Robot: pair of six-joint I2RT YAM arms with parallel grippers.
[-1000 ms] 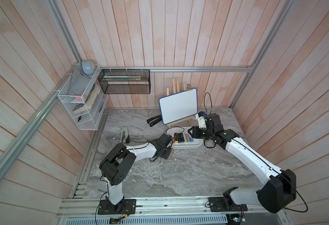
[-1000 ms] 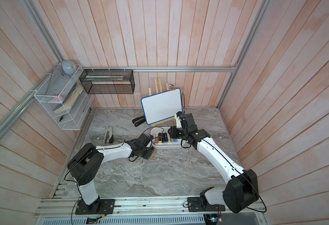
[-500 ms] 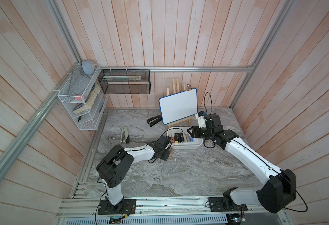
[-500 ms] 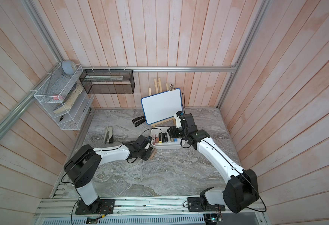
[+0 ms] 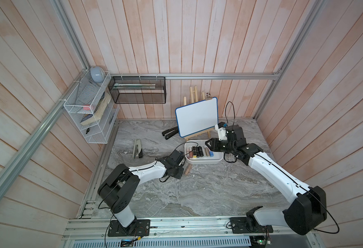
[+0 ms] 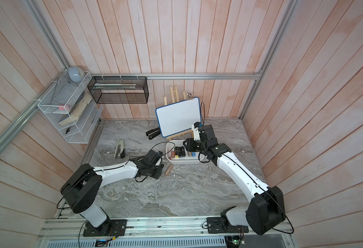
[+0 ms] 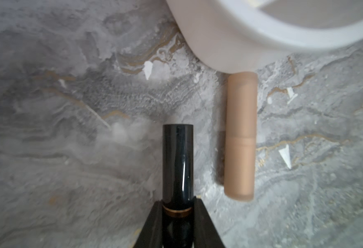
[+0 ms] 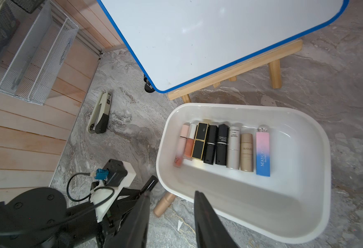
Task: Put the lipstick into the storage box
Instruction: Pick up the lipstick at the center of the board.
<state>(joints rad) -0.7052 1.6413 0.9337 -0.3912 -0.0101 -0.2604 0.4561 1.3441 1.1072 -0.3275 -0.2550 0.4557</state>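
Because it has to go over a wall and into a tub, the glossy black cylindrical lipstick with the thin gold band (image 7: 177, 163) is pinched at its banded end. The left gripper (image 7: 178, 200) has its jaws drawn tight on either side, so most of the tube juts out ahead of the fingers. The lipstick is outside the box, pointing at the rounded corner of the shallow white plastic storage box (image 7: 219, 43) and just short of it. I cannot tell whether it hangs clear of the grey marble-patterned tabletop (image 7: 69, 107).

Beside it, and apart from it, a matte beige cylindrical lipstick (image 7: 240, 137) lies flat on the table. One end sits close against the box's outer wall, and I reckon it is next in line.

Inside the box, a row of assorted lipsticks (image 8: 221, 148) lies side by side toward one side. That leaves bare floor for a newcomer.

The right gripper (image 8: 172, 193) hangs over the box's rim with its jaws partway apart and nothing between them. To my eye it is waiting, or ready to steady the tub.

A blue-edged whiteboard on a small wooden easel (image 8: 219, 32) stands just behind the box. That probably explains the approach from the open side.
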